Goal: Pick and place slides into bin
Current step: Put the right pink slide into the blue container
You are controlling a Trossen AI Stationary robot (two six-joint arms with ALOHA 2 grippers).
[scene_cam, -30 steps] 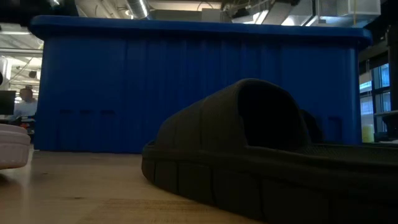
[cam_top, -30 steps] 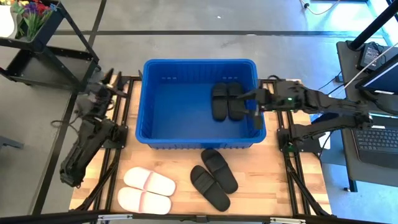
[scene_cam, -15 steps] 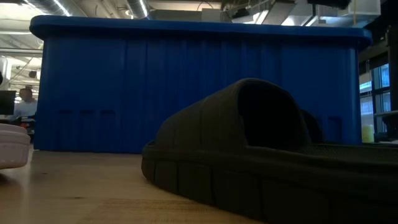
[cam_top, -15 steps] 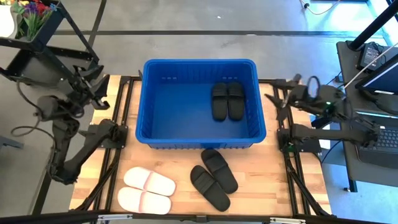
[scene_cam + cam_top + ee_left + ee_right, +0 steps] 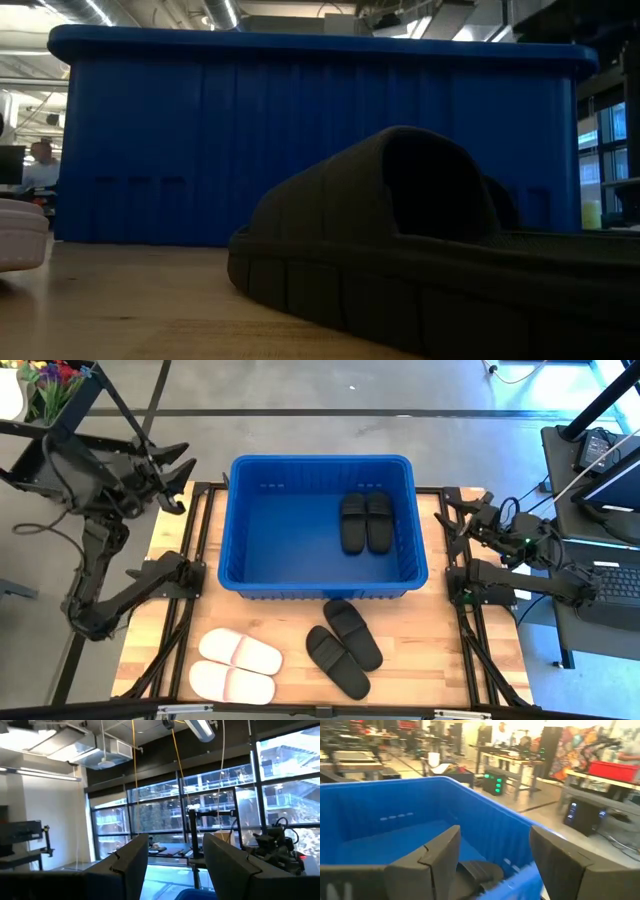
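The blue bin (image 5: 322,461) stands at the table's far middle, and two black slides (image 5: 364,522) lie side by side on its floor, right of centre. On the table before its near wall lie two more black slides (image 5: 345,646), and at the near left two pale slides (image 5: 236,665). My left gripper (image 5: 183,478) is raised beyond the bin's far left corner, open and with nothing between its fingers (image 5: 175,865). My right gripper (image 5: 448,518) stands open just right of the bin's right wall, looking over the rim (image 5: 395,787) at a black slide (image 5: 476,870).
A dark shelf frame with flowers (image 5: 55,405) stands off the far left corner. A laptop (image 5: 612,580) sits off the right edge. In the low view the nearest black slide (image 5: 420,250) fills the foreground before the bin (image 5: 200,150). A person (image 5: 42,165) sits far behind.
My right gripper has drawn back from over the bin's right wall toward the table's right edge and sunk, staying open. My left arm has risen at the table's left side, and its gripper has tipped up from pointing down. The slides have not moved.
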